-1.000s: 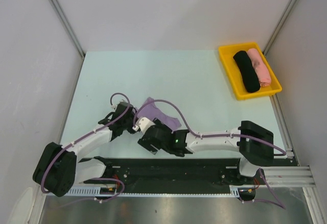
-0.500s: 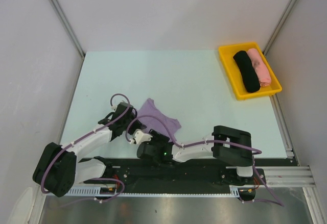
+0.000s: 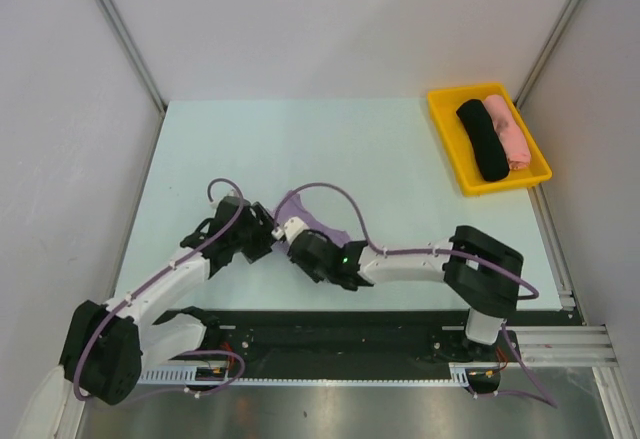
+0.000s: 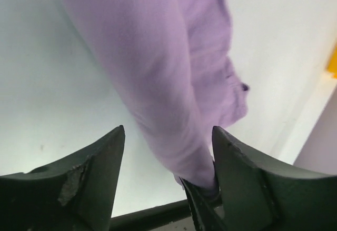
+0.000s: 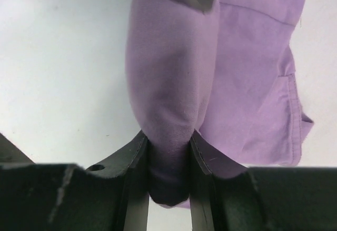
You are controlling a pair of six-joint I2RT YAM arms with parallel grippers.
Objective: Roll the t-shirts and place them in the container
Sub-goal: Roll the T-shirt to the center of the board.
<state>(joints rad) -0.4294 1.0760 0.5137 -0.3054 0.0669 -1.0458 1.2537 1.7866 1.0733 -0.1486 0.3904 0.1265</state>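
The lavender t-shirt [image 3: 322, 225] lies bunched at the near middle of the table, partly under both arms. My right gripper [image 5: 168, 136] is shut on a thick fold of the shirt [image 5: 168, 83]; in the top view it [image 3: 292, 233] is near the shirt's middle. My left gripper [image 4: 168, 131] is open, with its fingers wide apart. The held length of shirt [image 4: 158, 57] runs between them, close to the right finger [image 4: 237, 162]. In the top view the left gripper [image 3: 262, 241] is just left of the right one. A rolled black shirt [image 3: 482, 139] and a rolled pink shirt [image 3: 507, 131] lie together.
The black and pink rolls lie in a yellow tray [image 3: 446, 111] at the far right of the table. White walls with metal posts enclose the table on three sides. The arms' black base rail [image 3: 330, 334] runs along the near edge.
My right gripper has come down a little and closed on the shirt's fold. The shirt is more bunched. My left gripper has shifted slightly towards it.
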